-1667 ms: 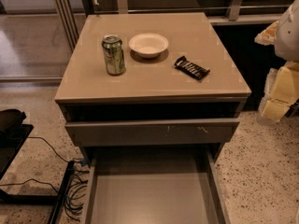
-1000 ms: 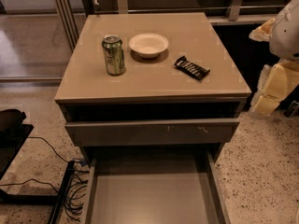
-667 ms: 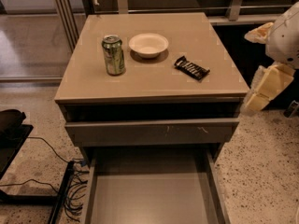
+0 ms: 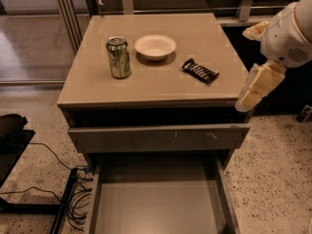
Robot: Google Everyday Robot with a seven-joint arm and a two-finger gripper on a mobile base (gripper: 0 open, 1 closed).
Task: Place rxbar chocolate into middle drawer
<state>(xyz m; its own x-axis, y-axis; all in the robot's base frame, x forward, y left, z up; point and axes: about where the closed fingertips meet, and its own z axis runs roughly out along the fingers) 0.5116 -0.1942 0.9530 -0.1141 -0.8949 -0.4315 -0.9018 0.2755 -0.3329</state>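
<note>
The arm (image 4: pixel 288 29) is a white, rounded shell with a small perforated grille (image 4: pixel 298 55); its cream, blocky gripper (image 4: pixel 246 100) hangs by the desk's (image 4: pixel 161 82) right edge.

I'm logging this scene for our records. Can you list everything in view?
rxbar chocolate: one, black, flat on the cabinet top, right of the bowl
can: one, green, upright on the top, left of the bowl
bowl: one, white, on the top, between can and bar
cabinet top: one, tan
upper drawer: one, grey, partly out, scuffed front
middle drawer: one, grey, pulled far out below it
cables: several, black, floor at lower left
gripper: one, cream, beside the top's right front corner, apart from the bar
</note>
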